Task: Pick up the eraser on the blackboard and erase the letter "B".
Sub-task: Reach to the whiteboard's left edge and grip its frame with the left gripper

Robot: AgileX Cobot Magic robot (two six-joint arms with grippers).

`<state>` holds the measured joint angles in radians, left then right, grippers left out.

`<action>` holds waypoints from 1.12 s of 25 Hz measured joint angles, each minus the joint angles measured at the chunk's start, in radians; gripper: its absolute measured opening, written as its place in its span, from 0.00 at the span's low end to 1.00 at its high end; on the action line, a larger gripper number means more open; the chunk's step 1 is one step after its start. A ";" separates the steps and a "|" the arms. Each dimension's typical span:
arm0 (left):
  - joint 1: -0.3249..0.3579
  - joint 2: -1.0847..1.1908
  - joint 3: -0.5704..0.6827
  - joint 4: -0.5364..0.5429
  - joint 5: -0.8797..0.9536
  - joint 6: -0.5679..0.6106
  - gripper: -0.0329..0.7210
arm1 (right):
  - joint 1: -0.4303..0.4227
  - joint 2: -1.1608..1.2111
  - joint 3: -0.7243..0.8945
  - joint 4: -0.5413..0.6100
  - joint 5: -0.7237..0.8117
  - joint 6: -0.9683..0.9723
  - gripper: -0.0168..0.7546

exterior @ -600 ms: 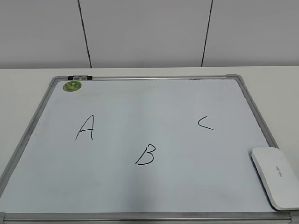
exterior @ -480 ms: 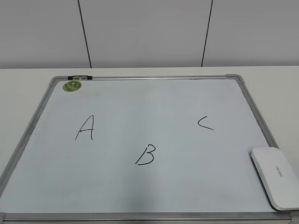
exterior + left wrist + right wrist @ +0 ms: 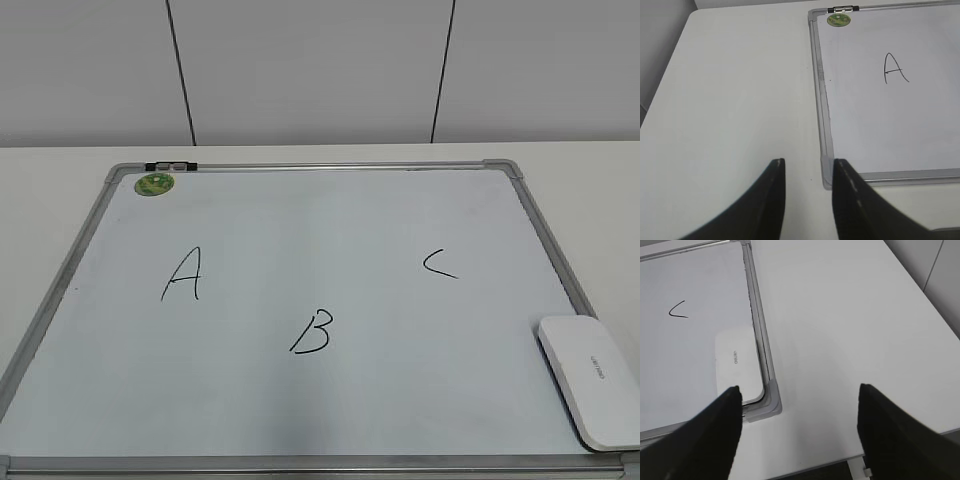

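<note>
The blackboard point(image 3: 330, 400) is a white board with a silver frame lying flat on the table. The black letter "B" point(image 3: 312, 332) is at its front middle, between "A" point(image 3: 183, 274) and "C" point(image 3: 440, 264). The white eraser point(image 3: 590, 380) lies on the board's front right corner; it also shows in the right wrist view point(image 3: 737, 362). My right gripper point(image 3: 799, 390) is open and empty, above the table just right of that corner. My left gripper point(image 3: 807, 164) is open and empty, above the board's front left corner point(image 3: 826, 172). Neither gripper shows in the exterior view.
A small round green magnet point(image 3: 155, 184) sits at the board's far left corner, next to a black clip point(image 3: 171, 165) on the frame. White table point(image 3: 850, 315) lies on both sides of the board; its right and front edges show in the right wrist view.
</note>
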<state>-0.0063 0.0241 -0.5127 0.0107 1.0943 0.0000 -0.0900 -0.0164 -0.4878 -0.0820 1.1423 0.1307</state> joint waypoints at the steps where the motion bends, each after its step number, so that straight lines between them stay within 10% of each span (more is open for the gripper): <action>1: 0.000 0.021 -0.004 0.000 -0.002 0.000 0.35 | 0.000 0.000 0.000 0.000 0.000 0.000 0.71; 28: 0.000 1.449 -0.615 0.049 -0.160 -0.060 0.36 | 0.000 0.000 0.000 0.000 0.000 0.000 0.71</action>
<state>-0.0063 1.4733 -1.1276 0.0597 0.9340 -0.0604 -0.0900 -0.0164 -0.4878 -0.0820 1.1423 0.1307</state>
